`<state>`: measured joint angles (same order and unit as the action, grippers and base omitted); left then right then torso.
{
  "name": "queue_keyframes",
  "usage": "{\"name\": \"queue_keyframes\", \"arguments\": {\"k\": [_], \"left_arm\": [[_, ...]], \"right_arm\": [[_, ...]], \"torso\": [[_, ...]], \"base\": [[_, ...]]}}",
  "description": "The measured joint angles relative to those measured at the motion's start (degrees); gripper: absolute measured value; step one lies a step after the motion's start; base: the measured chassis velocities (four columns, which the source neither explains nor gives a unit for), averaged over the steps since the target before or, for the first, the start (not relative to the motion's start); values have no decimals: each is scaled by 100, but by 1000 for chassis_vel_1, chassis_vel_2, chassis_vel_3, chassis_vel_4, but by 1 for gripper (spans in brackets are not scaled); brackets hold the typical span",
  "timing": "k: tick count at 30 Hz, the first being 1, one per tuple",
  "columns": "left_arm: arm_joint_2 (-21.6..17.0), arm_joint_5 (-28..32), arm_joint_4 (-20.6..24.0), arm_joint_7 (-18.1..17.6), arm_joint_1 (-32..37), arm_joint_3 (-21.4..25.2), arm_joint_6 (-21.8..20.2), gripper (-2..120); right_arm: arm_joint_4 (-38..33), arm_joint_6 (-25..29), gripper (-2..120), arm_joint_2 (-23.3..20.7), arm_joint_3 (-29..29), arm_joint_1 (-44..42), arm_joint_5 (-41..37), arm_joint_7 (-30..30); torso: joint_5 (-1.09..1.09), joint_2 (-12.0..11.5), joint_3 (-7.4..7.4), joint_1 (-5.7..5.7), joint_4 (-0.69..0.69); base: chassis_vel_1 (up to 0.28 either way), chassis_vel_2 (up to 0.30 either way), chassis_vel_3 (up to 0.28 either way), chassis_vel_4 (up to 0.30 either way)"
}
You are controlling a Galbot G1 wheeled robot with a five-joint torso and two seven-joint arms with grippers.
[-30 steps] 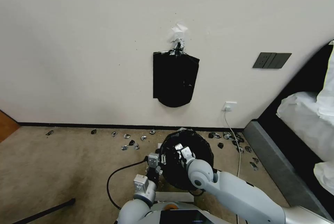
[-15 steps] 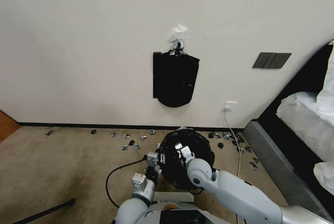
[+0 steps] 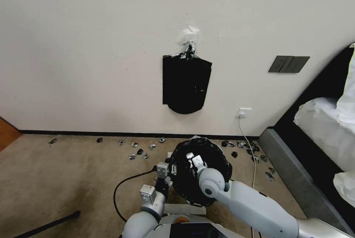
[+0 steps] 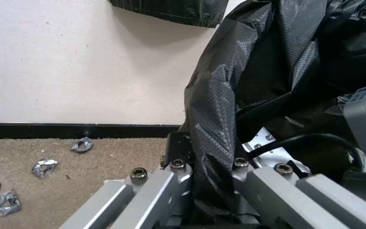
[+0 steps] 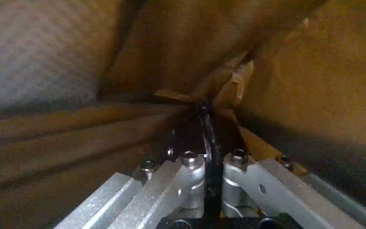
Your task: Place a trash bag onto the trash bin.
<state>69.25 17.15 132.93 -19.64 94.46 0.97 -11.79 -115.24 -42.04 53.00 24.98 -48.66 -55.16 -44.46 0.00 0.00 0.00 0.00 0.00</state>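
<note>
Nearest in the head view, the right arm reaches forward from the lower right and the left arm rises from the lower middle, both meeting at the trash bag [image 3: 201, 173], a crinkled black dome on the carpet [image 3: 66, 179] just short of the wall. The bag hides whatever it is draped over, so the trash bin itself cannot be made out.

The left gripper [image 3: 167, 169] sits at the bag's left edge. Its wrist view gives what the head view cannot: a fold of the black film [image 4: 217, 133] runs down between the two fingers, which are closed tight on it. The right gripper [image 3: 193, 159] reaches down inside the bag, towards its middle. Its wrist view looks from inside the film, dim and amber-tinted, and there a thin dark pleat [image 5: 207, 159] is pinched between fingers drawn nearly together.

A black cable [image 3: 127, 184] loops across the carpet left of the bag. Farther off, small black scraps [image 3: 138, 152] lie scattered along the skirting; the left wrist view shows some of them as crumpled and silvery [image 4: 43, 167]. On the far wall hangs a flat black pack of bags [image 3: 186, 84] under torn white tape, with a dark switch plate [image 3: 288, 64] to the right and a white socket [image 3: 244, 112] below it. A bed [image 3: 325, 119] stands at the far right
</note>
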Motion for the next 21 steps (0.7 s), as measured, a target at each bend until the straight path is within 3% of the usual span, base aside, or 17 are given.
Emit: {"name": "queue_keyframes", "arguments": {"k": [7, 15, 18, 20, 21], "left_arm": [[39, 249, -138, -106, -97, 77, -86, 2], [105, 535, -425, -316, -252, 118, -227, 2], [282, 1056, -666, -813, -467, 114, -645, 2], [310, 1153, -696, -898, -506, 111, -706, 2], [393, 1469, -797, -1203, -636, 79, -914, 2]], "right_arm": [[-516, 0, 0, -192, -130, -111, -118, 57], [-1477, 0, 28, -690, -587, -469, -418, 106], [-2083, 0, 41, -958, -1307, -1079, -449, 454], [-2145, 0, 45, -979, -1411, -1168, -443, 514], [-2325, 1, 51, -1037, -1732, -1464, -383, 703]], "torso": [[1, 0, 0, 0, 0], [1, 0, 0, 0, 0], [2, 0, 0, 0, 0], [1, 1, 0, 0, -1], [-1, 1, 0, 0, -1]], "base": [[0, 0, 0, 0], [0, 0, 0, 0], [0, 0, 0, 0], [0, 0, 0, 0], [0, 0, 0, 0]]}}
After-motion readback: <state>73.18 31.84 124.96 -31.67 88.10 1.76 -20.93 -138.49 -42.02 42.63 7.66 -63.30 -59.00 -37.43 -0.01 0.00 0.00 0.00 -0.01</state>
